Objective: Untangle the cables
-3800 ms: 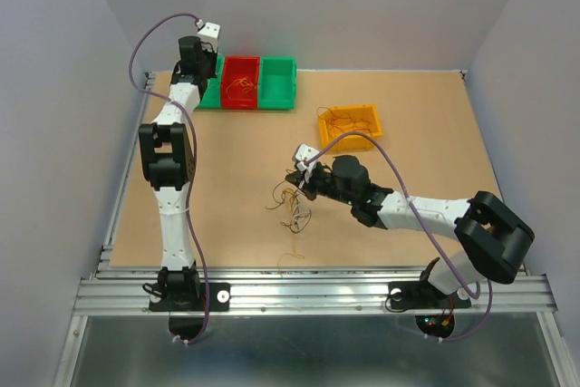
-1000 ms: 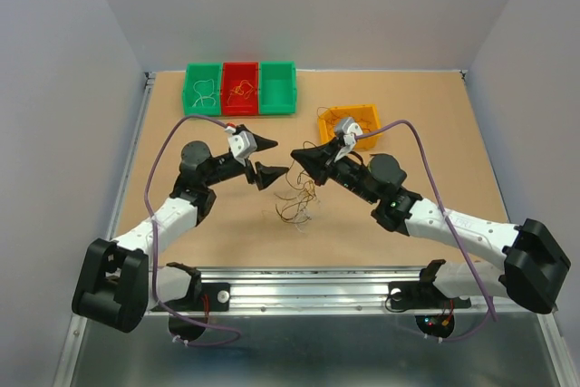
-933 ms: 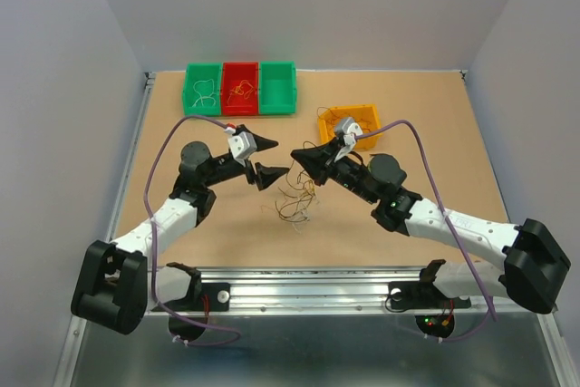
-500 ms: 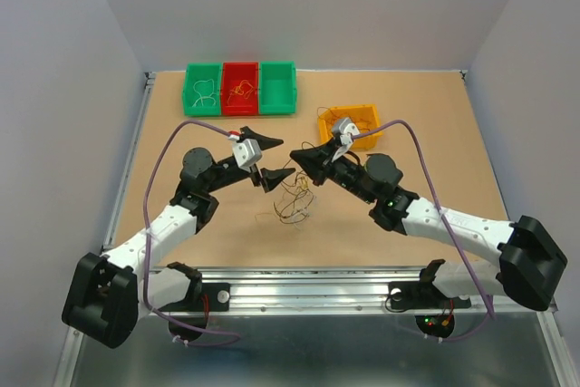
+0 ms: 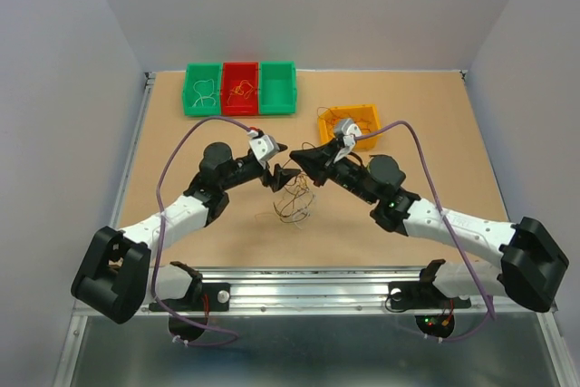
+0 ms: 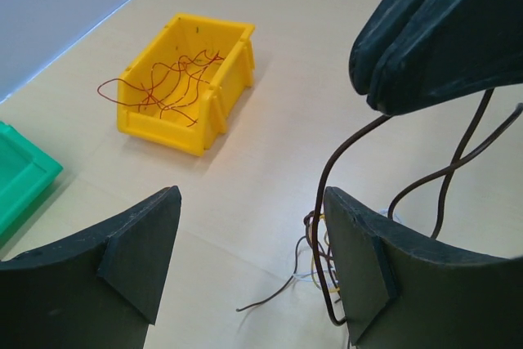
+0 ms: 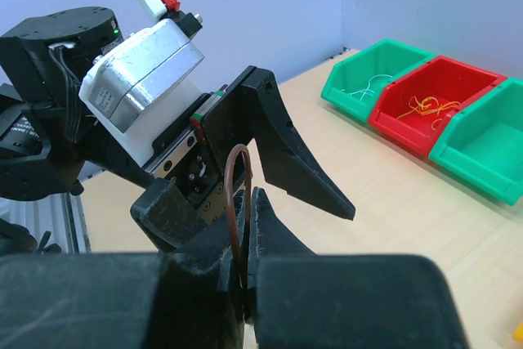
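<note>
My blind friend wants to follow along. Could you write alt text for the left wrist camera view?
The right end effector, shut, holds up thin brown cables that trail down to the table, just ahead of the left end effector and its open fingers. Behind sits a yellow bin holding red wires.

Middle of table point(image 5: 435, 133) crowded — left gripper point(image 5: 285, 161) and right gripper point(image 5: 298, 155) held almost tip to tip over the cables point(image 5: 294, 206), bare surface left either side, yellow bin point(image 5: 349, 122) near behind, coloured bins point(image 5: 240, 88) ranged at far edge.
</note>
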`<state>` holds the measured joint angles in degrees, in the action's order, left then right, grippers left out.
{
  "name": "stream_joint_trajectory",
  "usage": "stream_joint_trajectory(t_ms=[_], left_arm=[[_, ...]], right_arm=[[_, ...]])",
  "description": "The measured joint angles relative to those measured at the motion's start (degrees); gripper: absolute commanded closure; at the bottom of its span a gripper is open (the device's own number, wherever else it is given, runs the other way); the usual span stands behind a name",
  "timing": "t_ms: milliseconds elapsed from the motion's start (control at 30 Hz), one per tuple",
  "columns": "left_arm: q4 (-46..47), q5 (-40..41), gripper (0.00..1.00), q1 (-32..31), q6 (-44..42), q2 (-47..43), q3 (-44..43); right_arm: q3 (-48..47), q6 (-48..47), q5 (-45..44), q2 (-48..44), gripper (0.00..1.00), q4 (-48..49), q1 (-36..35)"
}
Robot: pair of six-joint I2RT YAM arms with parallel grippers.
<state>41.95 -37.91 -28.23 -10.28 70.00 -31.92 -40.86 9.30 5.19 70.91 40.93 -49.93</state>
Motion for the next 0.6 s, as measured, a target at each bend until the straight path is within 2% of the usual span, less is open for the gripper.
stream_joint_trajectory(t_ms=[333,600], left_arm=[[-0.2,-1.0,0.16,-0.7,-2.9,0.5,0.0],[-0.3,-8.0,0.14,-1.5,-7.1,-0.1,0.4]], right_arm=[[3.1,0.0,-0.4,-4.2,0.99,0.3,0.0],[6.4,0.0,-1.2,-10.7,0.99,0.5,0.0]])
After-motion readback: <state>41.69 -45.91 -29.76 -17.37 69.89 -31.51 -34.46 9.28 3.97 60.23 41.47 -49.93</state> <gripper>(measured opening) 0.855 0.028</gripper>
